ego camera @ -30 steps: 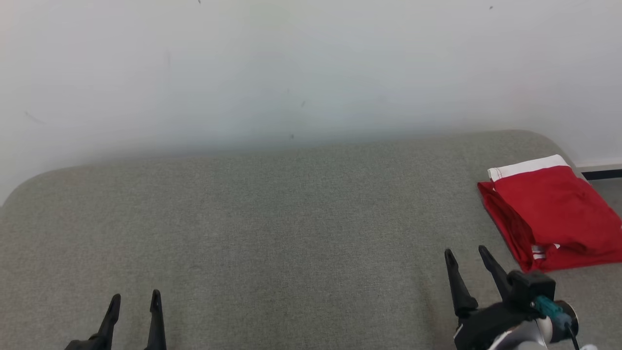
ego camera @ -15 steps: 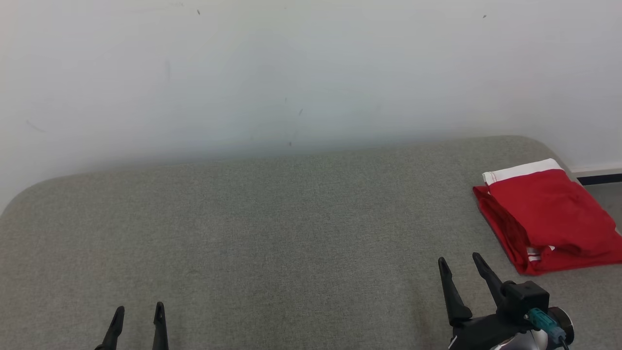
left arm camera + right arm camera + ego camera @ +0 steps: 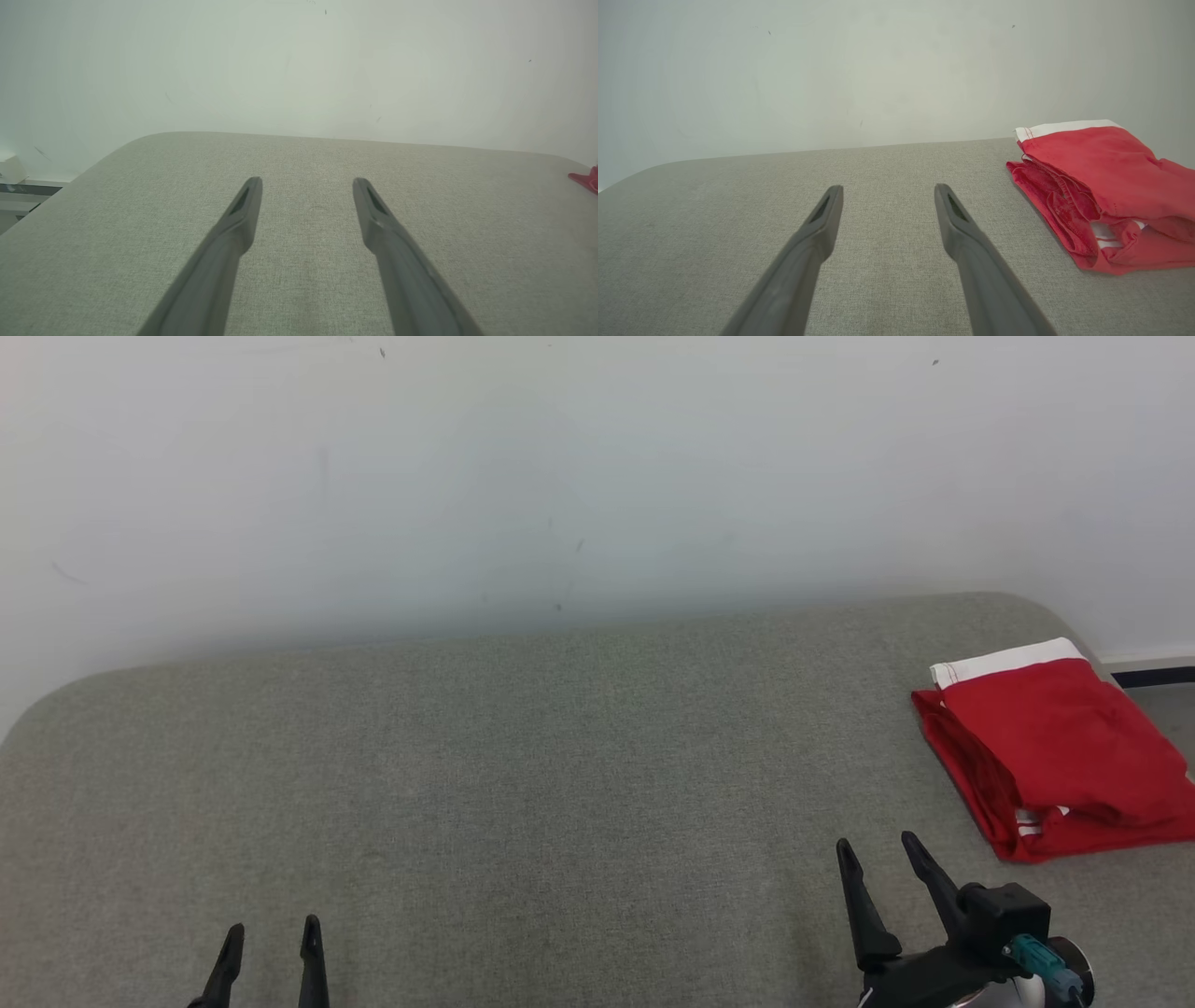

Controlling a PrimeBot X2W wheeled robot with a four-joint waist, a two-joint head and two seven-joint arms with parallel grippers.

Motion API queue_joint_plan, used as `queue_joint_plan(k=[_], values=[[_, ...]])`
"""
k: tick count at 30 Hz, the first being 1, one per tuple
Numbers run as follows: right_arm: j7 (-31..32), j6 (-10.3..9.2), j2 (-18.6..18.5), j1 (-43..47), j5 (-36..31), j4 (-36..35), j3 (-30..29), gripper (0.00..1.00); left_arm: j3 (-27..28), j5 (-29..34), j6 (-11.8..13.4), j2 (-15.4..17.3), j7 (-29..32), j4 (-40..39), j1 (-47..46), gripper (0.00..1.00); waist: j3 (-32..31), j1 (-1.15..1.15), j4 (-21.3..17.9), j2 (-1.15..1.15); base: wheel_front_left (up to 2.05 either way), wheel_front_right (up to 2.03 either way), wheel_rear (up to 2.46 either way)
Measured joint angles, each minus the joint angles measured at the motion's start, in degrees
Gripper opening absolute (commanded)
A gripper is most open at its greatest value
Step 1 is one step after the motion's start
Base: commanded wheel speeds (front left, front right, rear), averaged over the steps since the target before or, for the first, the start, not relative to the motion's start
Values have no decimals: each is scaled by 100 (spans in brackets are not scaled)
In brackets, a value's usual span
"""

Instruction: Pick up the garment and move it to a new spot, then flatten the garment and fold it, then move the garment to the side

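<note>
While the garment (image 3: pixel 1055 747) lies folded nearby, left claw (image 3: pixel 273 926) spread wide, empty, right claw (image 3: pixel 876 842) likewise.

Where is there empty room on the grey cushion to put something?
The whole middle of the grey cushion is bare, from the wall down to the left claw and right claw. It is crowded only at the right edge, where the folded red garment lies.

Folded red garment (image 3: pixel 1055 751) at far right
</note>
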Motion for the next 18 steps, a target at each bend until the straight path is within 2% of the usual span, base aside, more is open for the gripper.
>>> queue_joint_plan(k=[12, 13, 18], values=[[-1, 0, 2, -32, 13, 42, 84, 100, -47, -80, 44, 0, 0, -2, 18, 100, 21, 0, -29, 0, 0, 0, 0], [0, 0, 3, -20, 12, 59, 82, 0, -51, -79, 43, -2, -1, 14, 18, 0, 22, 0, -30, 0, 0, 0, 0], [26, 0, 11, 258, 12, 301, 87, 0, -56, -79, 43, -54, 24, 290, 136, 0, 25, 0, -31, 0, 0, 0, 0]])
